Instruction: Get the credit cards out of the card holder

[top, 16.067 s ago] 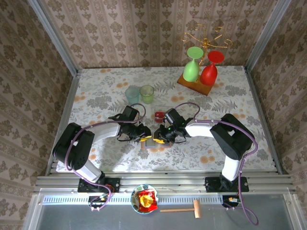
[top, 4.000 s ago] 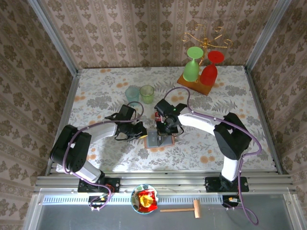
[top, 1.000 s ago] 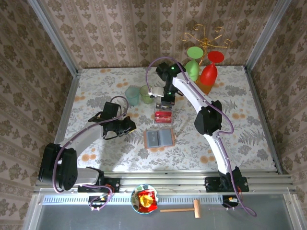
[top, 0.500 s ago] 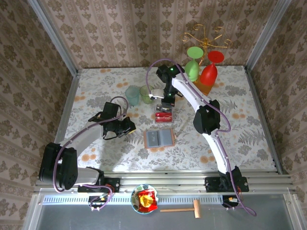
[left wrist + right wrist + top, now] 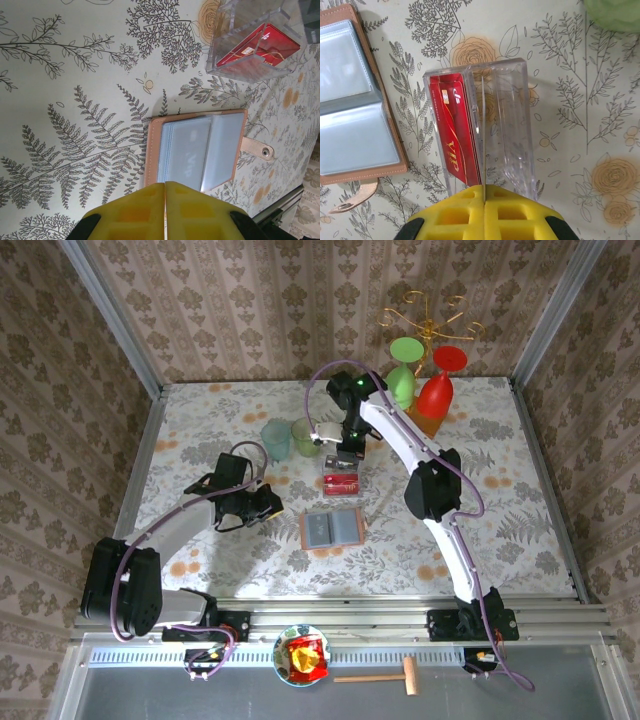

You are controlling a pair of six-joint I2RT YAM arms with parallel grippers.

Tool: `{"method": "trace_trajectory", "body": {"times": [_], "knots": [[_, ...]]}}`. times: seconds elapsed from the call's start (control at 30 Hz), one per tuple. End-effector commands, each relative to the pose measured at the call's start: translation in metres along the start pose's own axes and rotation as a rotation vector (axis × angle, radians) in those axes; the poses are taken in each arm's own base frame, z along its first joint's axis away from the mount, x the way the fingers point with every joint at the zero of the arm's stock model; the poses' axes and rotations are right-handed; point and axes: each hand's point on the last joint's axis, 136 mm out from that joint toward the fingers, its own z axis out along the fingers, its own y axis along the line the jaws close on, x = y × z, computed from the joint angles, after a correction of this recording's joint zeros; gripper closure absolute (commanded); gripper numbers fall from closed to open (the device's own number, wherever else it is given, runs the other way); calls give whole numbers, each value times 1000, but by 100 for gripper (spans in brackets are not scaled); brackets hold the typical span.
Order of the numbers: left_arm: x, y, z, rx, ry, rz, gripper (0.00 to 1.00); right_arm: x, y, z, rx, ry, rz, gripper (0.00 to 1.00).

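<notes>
Seemingly done: cards (image 5: 451,132) sit in the box (image 5: 512,125) at 12 o'clock from the empty-looking holder (image 5: 333,529); left gripper (image 5: 165,187) closed, empty; right gripper (image 5: 483,192) closed, holding a thin card.

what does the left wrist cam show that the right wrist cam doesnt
Left wrist adds: the whole open tan leather card holder with both grey-blue pocket pages, and the shut left claw. Right wrist adds: gold lettering on the red plastic credit cards, a pale green cup at its edge, and the shut right claw. Shared: card holder, clear plastic stand holding the cards, floral tablecloth.
</notes>
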Motion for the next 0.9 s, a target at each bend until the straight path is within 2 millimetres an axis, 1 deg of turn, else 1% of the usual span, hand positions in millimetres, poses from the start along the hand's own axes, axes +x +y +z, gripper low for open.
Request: {"method": "trace_trajectory", "body": {"times": [0.0, 0.1, 0.33, 0.57, 0.73, 0.87], "knots": [[-1, 1, -2, -7, -5, 2, 91, 0, -3, -28, 67, -12, -24, 100], [-1, 1, -2, -6, -3, 1, 91, 1, -6, -23, 73, -1, -25, 100], [0, 3, -1, -13, 0, -2, 91, 9, -16, 0, 67, 43, -28, 100], [0, 5, 0, -18, 3, -6, 91, 17, -6, 16, 3, 75, -28, 100], [1, 6, 2, -19, 10, -13, 91, 18, 2, 19, -41, 70, -19, 100], [0, 5, 4, -10, 7, -16, 91, 17, 10, 18, -74, 61, -9, 100]]}}
